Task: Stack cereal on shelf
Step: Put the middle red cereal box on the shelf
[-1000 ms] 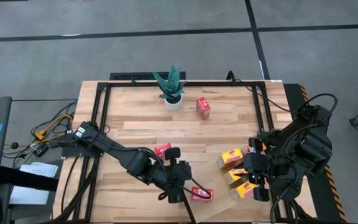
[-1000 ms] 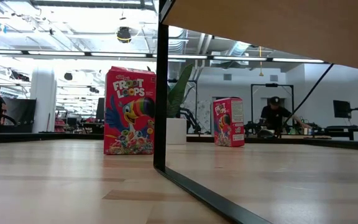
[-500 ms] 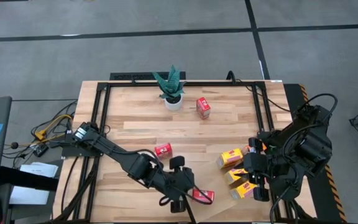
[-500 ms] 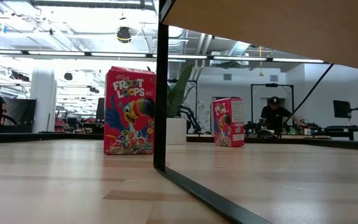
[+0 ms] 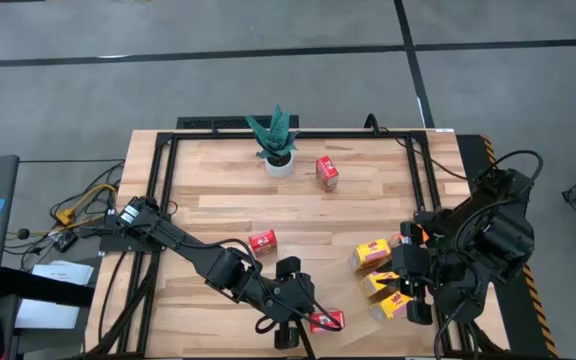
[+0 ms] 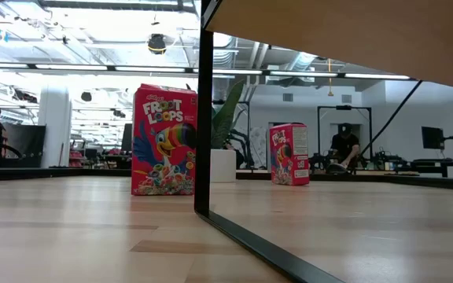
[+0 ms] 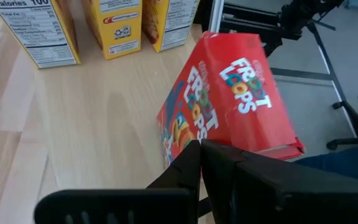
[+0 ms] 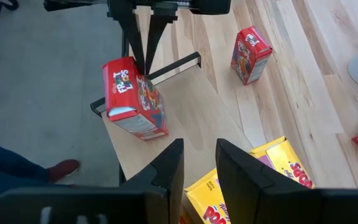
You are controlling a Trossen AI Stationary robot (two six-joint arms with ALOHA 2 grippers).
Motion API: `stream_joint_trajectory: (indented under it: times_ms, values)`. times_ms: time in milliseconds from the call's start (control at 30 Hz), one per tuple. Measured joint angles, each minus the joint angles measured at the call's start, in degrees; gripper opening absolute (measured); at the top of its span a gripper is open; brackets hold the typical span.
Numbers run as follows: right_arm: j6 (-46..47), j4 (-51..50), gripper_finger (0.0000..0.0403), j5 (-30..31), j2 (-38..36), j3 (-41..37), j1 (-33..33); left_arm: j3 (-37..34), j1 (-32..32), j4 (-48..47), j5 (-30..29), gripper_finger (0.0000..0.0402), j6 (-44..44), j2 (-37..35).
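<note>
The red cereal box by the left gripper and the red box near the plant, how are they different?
The red box by the left gripper sits on the pale shelf board at the table's near edge, tilted; the red box near the plant stands upright on the planked tabletop, far back. The left gripper, fingers shut together, touches the first; nothing touches the second. Both are small red cereal boxes with printed fronts.
</note>
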Motion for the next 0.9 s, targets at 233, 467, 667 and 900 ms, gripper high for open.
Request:
stream_joint_trajectory:
  times_ms: [233,467,667,900]
  values:
    - [-0.02,1.12,0.0118,0.0,0.0,0.0,0.17,0.2,0.02,0.08,0.81,0.0,-0.34,0.0]
    - [-0.2,1.07,0.0118,0.0,0.0,0.0,0.17,0.44,0.02,1.15,1.83,0.0,-1.65,0.0]
    - [-0.44,1.03,0.0118,0.0,0.0,0.0,0.19,0.46,0.37,-5.28,0.78,0.0,-1.98,-0.22]
    - [-0.48,0.98,0.0118,0.0,0.0,0.0,0.22,0.46,-0.7,-10.16,-1.77,0.0,-2.83,-0.68]
